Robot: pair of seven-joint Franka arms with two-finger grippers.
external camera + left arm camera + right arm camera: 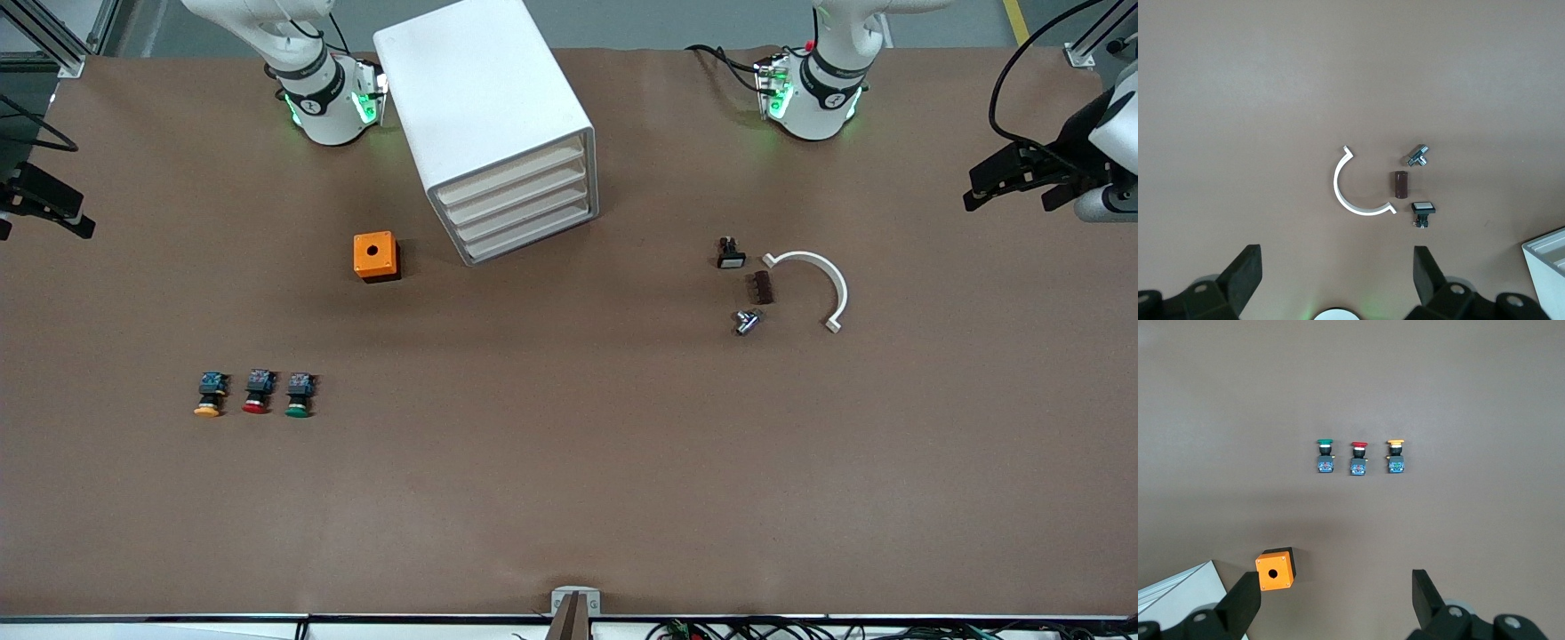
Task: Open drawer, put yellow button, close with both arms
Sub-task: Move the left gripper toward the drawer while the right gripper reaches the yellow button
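Observation:
The white cabinet stands between the arm bases. Its top drawer is shut, like the three below it. The yellow button lies on the table toward the right arm's end, beside a red-capped and a green-capped one; it also shows in the right wrist view. My right gripper is open and empty, high over that end of the table. My left gripper is open and empty, high over the left arm's end.
An orange box with a hole sits beside the cabinet. Toward the left arm's end lie a white curved bracket, a small black switch, a brown block and a metal fitting.

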